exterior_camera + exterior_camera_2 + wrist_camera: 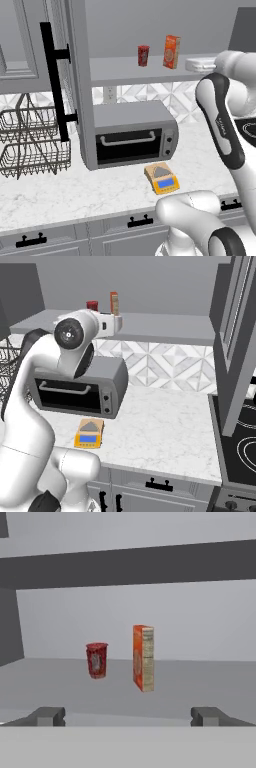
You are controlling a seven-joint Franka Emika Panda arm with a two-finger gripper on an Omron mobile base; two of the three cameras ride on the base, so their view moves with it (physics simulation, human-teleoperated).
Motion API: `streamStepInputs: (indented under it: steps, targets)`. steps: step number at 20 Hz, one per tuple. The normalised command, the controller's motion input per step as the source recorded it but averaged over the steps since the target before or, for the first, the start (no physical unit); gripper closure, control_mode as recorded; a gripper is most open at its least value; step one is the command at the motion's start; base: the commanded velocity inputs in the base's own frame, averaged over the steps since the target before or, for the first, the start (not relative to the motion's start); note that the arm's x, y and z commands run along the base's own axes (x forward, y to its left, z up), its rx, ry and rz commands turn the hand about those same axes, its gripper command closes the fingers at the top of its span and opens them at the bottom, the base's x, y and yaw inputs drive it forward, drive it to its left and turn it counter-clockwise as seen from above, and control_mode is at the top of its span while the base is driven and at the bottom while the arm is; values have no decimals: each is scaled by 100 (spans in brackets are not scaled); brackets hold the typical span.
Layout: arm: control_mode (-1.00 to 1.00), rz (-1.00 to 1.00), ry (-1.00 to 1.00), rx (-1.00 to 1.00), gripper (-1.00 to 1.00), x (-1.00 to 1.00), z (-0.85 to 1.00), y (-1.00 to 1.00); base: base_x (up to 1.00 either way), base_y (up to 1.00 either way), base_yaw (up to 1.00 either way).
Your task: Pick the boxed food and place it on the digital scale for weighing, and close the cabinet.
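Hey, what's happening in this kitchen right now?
A white robot arm is reaching up toward the open cabinet. Its gripper is open and empty, facing the boxed food, which stands upright on the shelf beside a small red can. The digital scale sits bare on the counter in front of the toaster oven. Nothing has been picked up yet.

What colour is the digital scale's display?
Blue, on the digital scale; clearest in the left base view.
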Motion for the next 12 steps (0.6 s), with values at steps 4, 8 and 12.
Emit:
streamStepInputs:
  steps: [4,8,12]
  targets:
    - [-100,0,0,0,-100,31,0,-2,0,0,0]
    - [-100,0,0,0,-100,37,0,-2,0,0,0]
    - [-100,0,0,0,-100,32,0,-4,0,0,0]
